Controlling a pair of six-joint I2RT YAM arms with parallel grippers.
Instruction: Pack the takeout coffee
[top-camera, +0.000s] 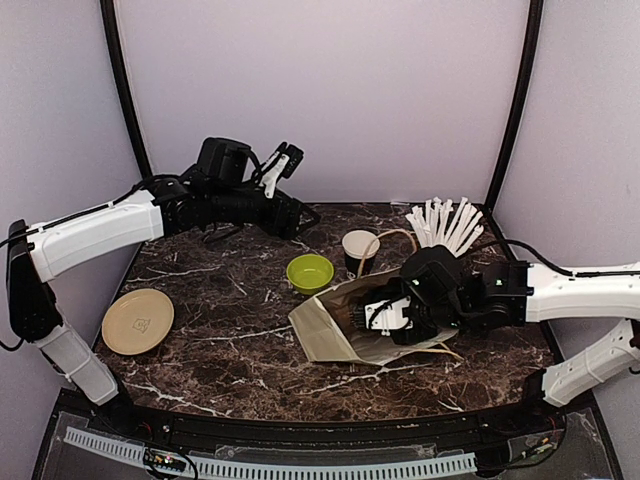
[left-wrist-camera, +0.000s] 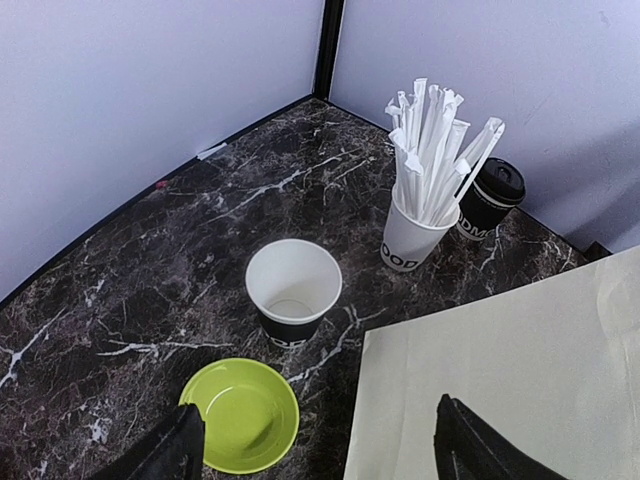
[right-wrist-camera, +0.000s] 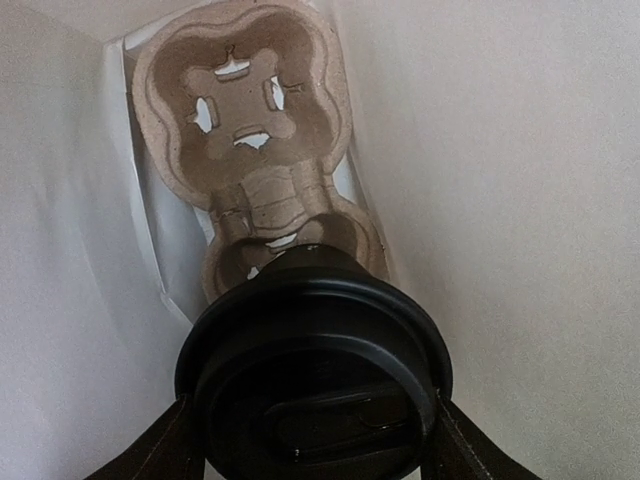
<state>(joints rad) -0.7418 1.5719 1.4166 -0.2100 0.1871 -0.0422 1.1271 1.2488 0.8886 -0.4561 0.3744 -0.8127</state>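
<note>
My right gripper (top-camera: 368, 312) reaches into the mouth of a tan paper bag (top-camera: 330, 335) lying on its side. It is shut on a black-lidded coffee cup (right-wrist-camera: 315, 370), held just above a brown pulp cup carrier (right-wrist-camera: 250, 110) inside the bag. An open black cup with a white inside (top-camera: 359, 250) stands behind the bag and also shows in the left wrist view (left-wrist-camera: 293, 290). Another lidded black cup (left-wrist-camera: 492, 198) stands behind the straw cup. My left gripper (top-camera: 298, 220) hangs open and empty, high over the back of the table (left-wrist-camera: 320, 430).
A white cup of wrapped straws (top-camera: 440, 225) stands at the back right and shows in the left wrist view (left-wrist-camera: 418, 235). A lime-green bowl (top-camera: 310, 272) sits left of the bag. A tan plate (top-camera: 138, 321) lies at the left edge. The walls are close behind.
</note>
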